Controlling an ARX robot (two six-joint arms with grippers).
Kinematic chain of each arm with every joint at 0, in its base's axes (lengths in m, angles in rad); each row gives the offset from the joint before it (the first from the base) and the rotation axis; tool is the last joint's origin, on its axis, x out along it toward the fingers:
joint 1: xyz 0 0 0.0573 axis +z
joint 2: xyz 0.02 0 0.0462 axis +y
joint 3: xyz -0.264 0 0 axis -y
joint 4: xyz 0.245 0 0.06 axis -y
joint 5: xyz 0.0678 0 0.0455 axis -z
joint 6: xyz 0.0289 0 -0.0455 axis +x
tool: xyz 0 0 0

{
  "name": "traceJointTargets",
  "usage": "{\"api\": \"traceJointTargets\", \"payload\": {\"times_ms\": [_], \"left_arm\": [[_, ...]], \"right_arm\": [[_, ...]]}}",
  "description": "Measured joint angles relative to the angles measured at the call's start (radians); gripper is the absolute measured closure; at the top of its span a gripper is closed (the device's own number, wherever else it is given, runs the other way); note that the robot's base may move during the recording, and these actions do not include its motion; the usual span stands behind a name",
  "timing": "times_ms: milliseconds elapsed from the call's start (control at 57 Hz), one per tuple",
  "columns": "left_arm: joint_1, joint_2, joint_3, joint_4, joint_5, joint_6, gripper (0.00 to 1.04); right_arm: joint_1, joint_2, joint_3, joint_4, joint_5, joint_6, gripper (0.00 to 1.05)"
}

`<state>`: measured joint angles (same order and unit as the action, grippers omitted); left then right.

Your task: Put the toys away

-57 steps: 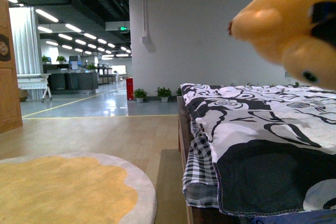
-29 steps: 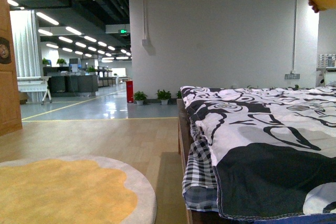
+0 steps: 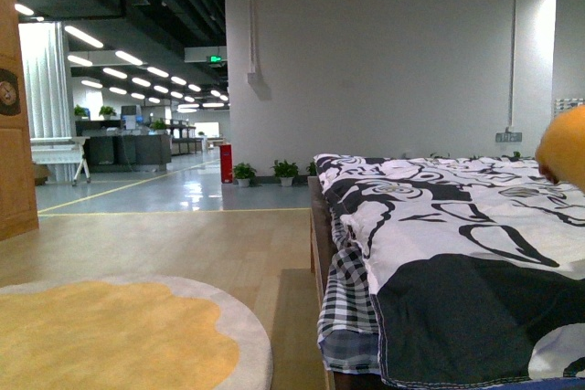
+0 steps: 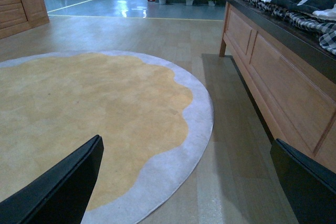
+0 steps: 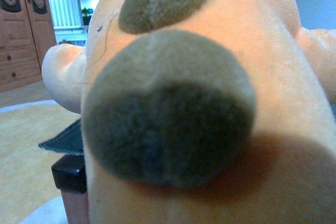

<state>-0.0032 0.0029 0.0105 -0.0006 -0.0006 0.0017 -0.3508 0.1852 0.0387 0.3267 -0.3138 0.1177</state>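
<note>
Orange plush toy (image 3: 565, 148) shows only at the right edge of the front view, above the bed's (image 3: 439, 226) black-and-white quilt. It fills the right wrist view, with dark fuzzy patches close up. Right hand not visible, but it is holding the toy. Left hand (image 4: 186, 142) released, fingers (image 4: 63, 182) spread wide, low over the round yellow rug (image 4: 79, 103) beside the bed.

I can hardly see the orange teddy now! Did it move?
Yes. The orange plush toy went right and down from high over the black-and-white bedcover; only a bit shows at the right edge, just above it.
</note>
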Motion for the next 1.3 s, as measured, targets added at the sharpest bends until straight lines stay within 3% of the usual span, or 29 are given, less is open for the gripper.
{"api": "traceJointTargets", "payload": {"times_ms": [1297], "left_arm": [[0.001,0.0,0.0,0.0,0.0,0.0,0.06]], "right_arm": [[-0.003,0.011,-0.011,-0.002,-0.001,0.022,0.85]]}}
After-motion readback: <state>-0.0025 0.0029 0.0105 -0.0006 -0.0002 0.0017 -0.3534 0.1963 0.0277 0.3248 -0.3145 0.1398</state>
